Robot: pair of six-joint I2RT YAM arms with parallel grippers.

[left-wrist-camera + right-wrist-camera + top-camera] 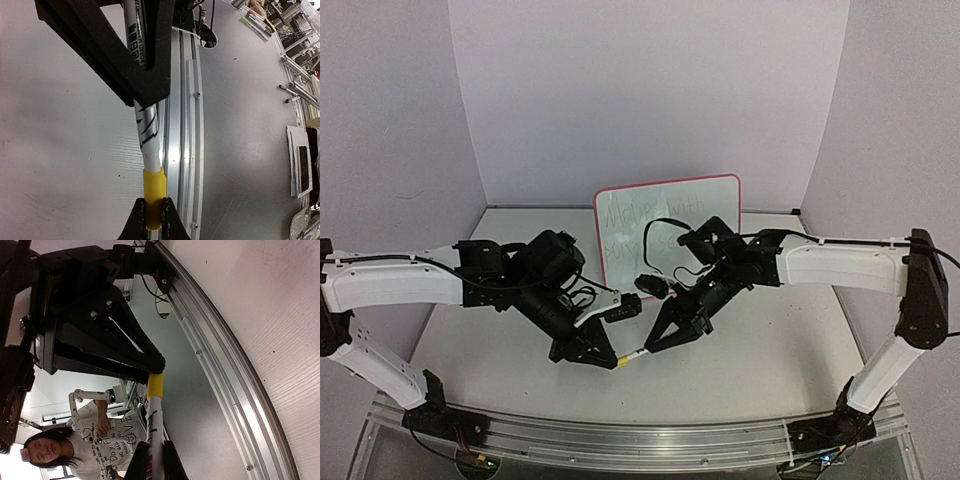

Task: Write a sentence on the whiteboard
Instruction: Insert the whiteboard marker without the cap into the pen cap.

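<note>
Two arms, two grippers, one whiteboard (716,203), one marker (633,355) with one yellow cap (154,186); the whiteboard stands at the far middle of the worktop (760,350), behind both grippers and apart from them, its pink-red frame a little tilted; the sentence (645,213) runs across it in two faint green lines, too thin to read. The left gripper (154,221) is pressed together on the cap; the right gripper (154,461) pinches the white barrel; cap and barrel sit joined, the marker bridging the two grippers low over the near middle of the worktop. The worktop is pale with a fine grain, edged at the near side by a metal rail (620,432); lilac walls (650,90) close it in on three sides. Only the top view shows the whiteboard; both wrist views show black print on the barrel and a grey floor (240,130) past the rail; the right wrist view alone shows a person (75,450) in a printed white shirt beyond the worktop.
</note>
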